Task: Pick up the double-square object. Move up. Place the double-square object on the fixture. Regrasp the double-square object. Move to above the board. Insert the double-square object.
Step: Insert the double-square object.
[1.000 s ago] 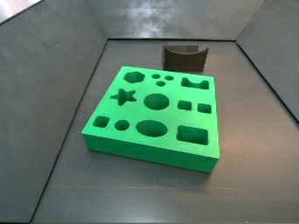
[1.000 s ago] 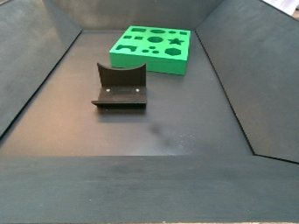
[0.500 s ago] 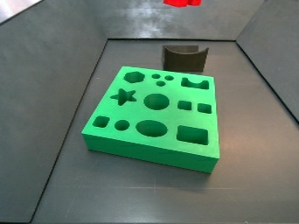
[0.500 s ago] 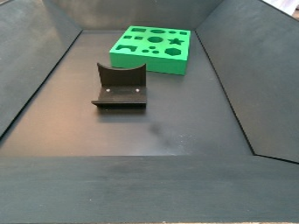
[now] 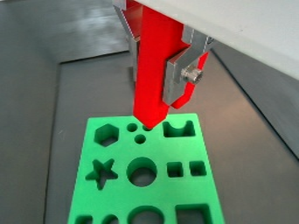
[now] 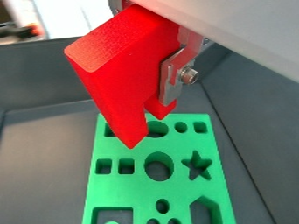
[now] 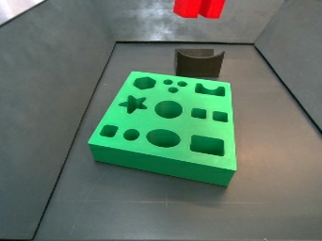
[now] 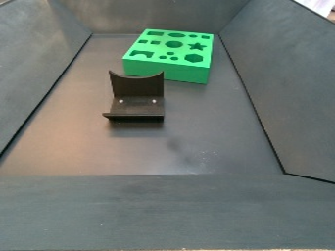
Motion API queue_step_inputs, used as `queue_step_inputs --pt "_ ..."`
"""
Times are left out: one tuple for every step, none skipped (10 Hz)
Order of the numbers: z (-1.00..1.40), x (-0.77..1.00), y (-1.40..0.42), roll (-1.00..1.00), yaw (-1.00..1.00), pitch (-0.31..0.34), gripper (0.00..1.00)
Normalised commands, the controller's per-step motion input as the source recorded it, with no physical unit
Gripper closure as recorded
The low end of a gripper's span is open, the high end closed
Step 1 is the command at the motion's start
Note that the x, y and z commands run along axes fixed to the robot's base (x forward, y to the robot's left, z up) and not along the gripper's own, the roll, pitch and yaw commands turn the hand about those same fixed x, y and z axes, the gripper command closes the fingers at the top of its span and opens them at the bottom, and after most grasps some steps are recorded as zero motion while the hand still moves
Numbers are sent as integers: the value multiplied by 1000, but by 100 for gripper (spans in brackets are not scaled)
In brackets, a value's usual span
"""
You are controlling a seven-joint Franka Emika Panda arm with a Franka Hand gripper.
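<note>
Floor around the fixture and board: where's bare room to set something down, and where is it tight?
Widest bare floor: from the fixture forward to the near wall. Strips run along both sides of the fixture and the board. Tight: the gap between fixture and board, and the board's far corner by the walls. The pincer holds the double-square object high above.

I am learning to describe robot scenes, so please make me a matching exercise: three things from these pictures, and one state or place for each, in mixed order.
Things:
1. double-square object
2. board
3. fixture

States:
a. standing on the floor, nothing on it
b. held in the tool, high above the green slab
c. lying on the floor, cutouts all open

Pairs: 1-b, 2-c, 3-a
</note>
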Motion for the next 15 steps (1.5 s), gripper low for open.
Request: queue_step_inputs --pt "-177 0 0 0 -1000 0 100" --pt "-180 0 0 0 -1000 0 100" --pt "-180 0 0 0 -1000 0 100" --pt "-183 0 0 0 -1000 0 100" --pt "-183 0 0 0 -1000 0 100" --pt "-186 0 0 0 -1000 0 100" --pt "-183 0 0 0 -1000 0 100" --pt "-203 0 0 0 -1000 0 100" --pt "0 0 0 -40 0 0 100" --pt "-20 0 -9 0 0 0 100" --pt "-340 294 -37 -49 -511 -49 100" --pt "-483 394 -57 -44 -666 -61 100" --pt "-509 477 -49 -49 -600 -61 100" --pt "-429 543 0 -54 -497 -11 100" --pt "-283 331 0 -46 -386 -9 100"
